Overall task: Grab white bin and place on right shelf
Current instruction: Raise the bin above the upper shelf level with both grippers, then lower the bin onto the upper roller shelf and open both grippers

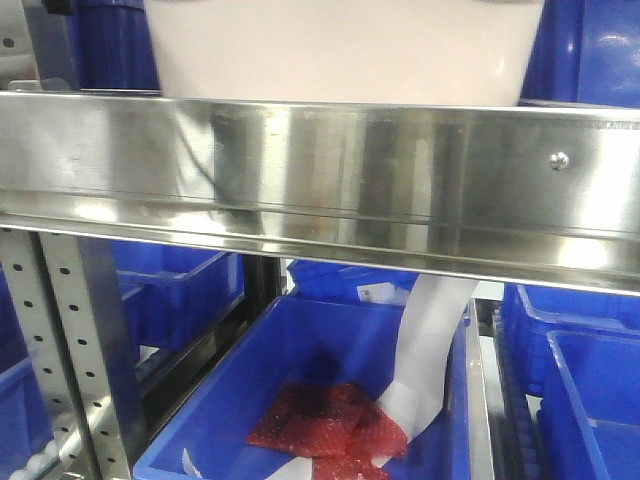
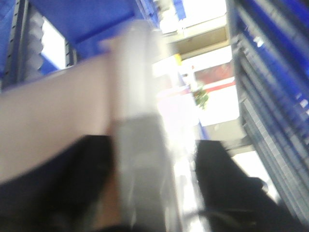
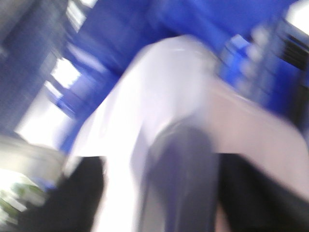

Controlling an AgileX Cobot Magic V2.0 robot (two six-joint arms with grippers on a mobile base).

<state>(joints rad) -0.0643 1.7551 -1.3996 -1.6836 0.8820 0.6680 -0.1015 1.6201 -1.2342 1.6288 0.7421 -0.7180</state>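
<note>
We see the white bin (image 1: 340,50) upright at the top, its broad wall facing us and running sideways along the front rail of the right shelf (image 1: 320,170). The rail hides its bottom. Both wrist views are blurred. The left gripper (image 2: 150,186) and right gripper (image 3: 176,193) are close against the bin, but we cannot tell whether they clench it.

An open blue bin (image 1: 240,390) is seen on the lower level; a red bubble-wrap packet (image 1: 320,420) is laid on its floor, and a long white paper strip (image 1: 432,330) is draped from its back wall onto the packet. Another blue bin (image 1: 175,290) is set to its left, a further blue bin (image 1: 590,400) to its right
</note>
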